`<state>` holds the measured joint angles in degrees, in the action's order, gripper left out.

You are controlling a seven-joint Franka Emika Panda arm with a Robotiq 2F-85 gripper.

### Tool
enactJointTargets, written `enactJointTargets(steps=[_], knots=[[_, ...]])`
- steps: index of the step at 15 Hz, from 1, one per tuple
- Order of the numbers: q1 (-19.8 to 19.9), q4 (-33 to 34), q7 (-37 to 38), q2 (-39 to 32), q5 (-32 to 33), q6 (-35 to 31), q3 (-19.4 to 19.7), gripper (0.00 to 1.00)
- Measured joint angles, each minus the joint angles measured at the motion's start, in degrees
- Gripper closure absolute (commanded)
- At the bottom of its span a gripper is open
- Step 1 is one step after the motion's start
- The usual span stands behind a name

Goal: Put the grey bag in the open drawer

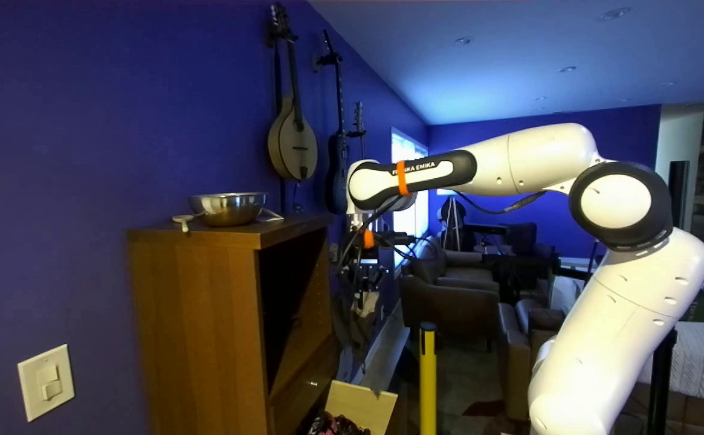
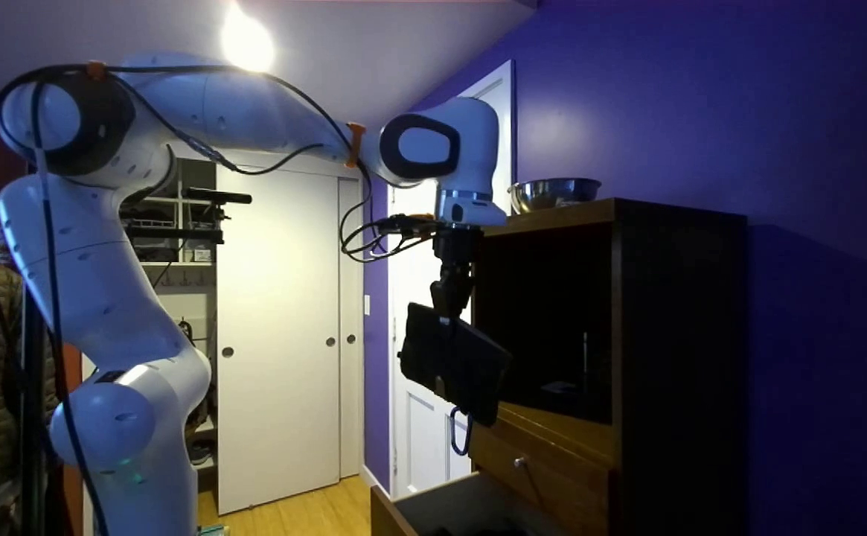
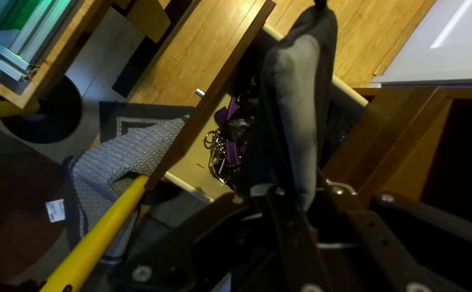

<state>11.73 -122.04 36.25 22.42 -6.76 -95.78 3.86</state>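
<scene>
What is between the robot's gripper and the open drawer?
The grey bag, held by the gripper, with a clip dangling under it. An exterior view shows them above the open drawer.

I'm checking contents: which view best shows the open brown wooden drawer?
The wrist view, looking down into the open brown wooden drawer, though the soft-looking grey bag hides part. Both exterior views show only part, cropped at the bottom.
</scene>
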Motion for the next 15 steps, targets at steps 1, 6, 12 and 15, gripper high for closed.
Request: enactJointTargets(steps=[1, 6, 12, 15], knots=[[0.0, 0.0, 0.0, -0.7, 0.0, -0.2, 0.0, 0.87], [0.0, -0.1, 0.6, 0.2, 0.0, -0.5, -0.3, 0.97], [0.1, -5.1, 9.6, -7.9, -4.0, -15.9, 0.1, 0.97], [0.1, -6.9, 13.3, -13.7, -5.1, -22.6, 0.7, 0.97]])
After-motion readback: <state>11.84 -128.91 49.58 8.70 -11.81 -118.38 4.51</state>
